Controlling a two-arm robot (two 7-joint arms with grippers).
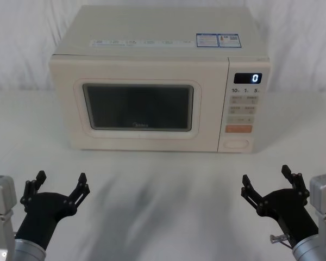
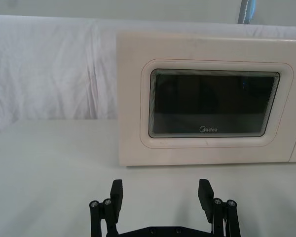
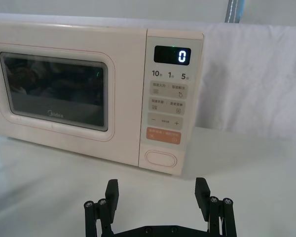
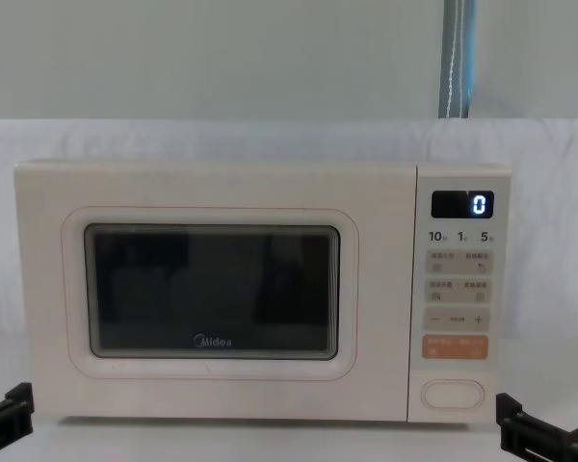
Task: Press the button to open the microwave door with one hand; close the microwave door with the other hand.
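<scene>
A cream microwave [image 1: 152, 60] stands at the back middle of the white table. Its door [image 1: 138, 106] with the dark window is shut flush; the door [image 4: 212, 289] faces me. On the right-hand panel, below the display reading "0", sits the wide cream oval button [image 1: 237, 143], also the button [image 3: 161, 158] and the button [image 4: 454, 394]. My left gripper [image 1: 61, 186] hovers open near the table's front left, well short of the door. My right gripper [image 1: 267, 181] hovers open at the front right, in line with the panel. Nothing is held. The left gripper [image 2: 161, 195] and right gripper [image 3: 157, 193] both show parted fingers.
An orange rectangular key [image 1: 238, 129] sits just above the oval button, with small labelled keys over it. White cloth [image 2: 49, 74] drapes the wall behind. Bare table [image 1: 163, 185] lies between the grippers and the microwave.
</scene>
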